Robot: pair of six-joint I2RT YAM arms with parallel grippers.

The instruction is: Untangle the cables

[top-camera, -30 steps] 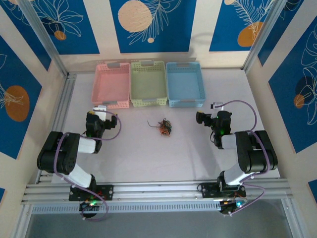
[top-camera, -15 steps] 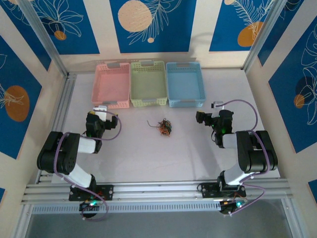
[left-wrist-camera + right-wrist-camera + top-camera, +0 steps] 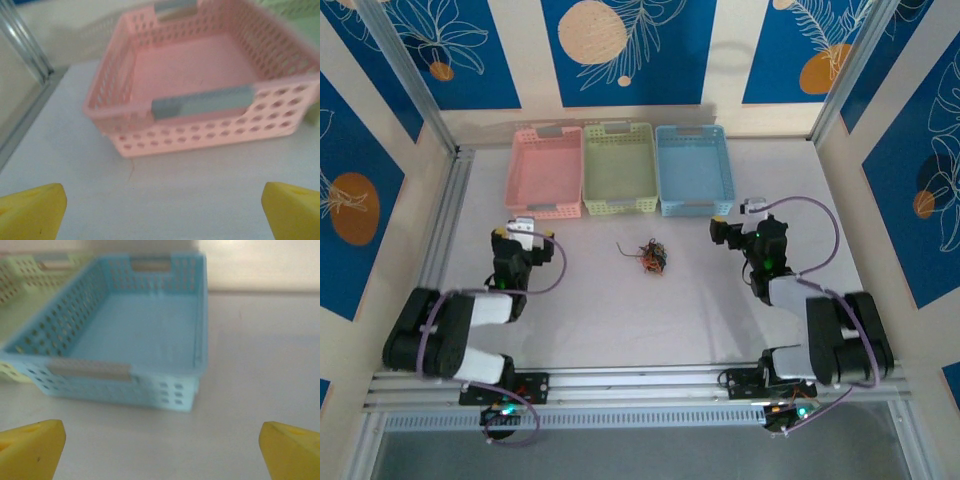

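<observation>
1. Cables point(image 3: 651, 256) lie as one small knot of black, red and green strands on the table point(image 3: 620, 320). They sit roughly midway between my two arms and just in front of the green basket point(image 3: 617, 205). A thin strand trails out toward my left side.
2. My left gripper point(image 3: 522, 222) is spread wide and holds nothing. It faces the pink basket point(image 3: 200, 131), well apart from the knot.
3. My right gripper point(image 3: 728, 224) is just as wide and just as empty, looking at the blue basket point(image 3: 115, 387).
4. As I judge it, the step in hand is the approach, so both wrists should turn inward toward the knot.
5. To do it well, I would come at the bundle from opposite sides and go for outer strands, not the core.
6. Wire this thin calls for closing my fingertips right down at the tabletop.
7. I should pull apart slowly, with one side anchoring, because a hard tug would likely tighten the tangle.
</observation>
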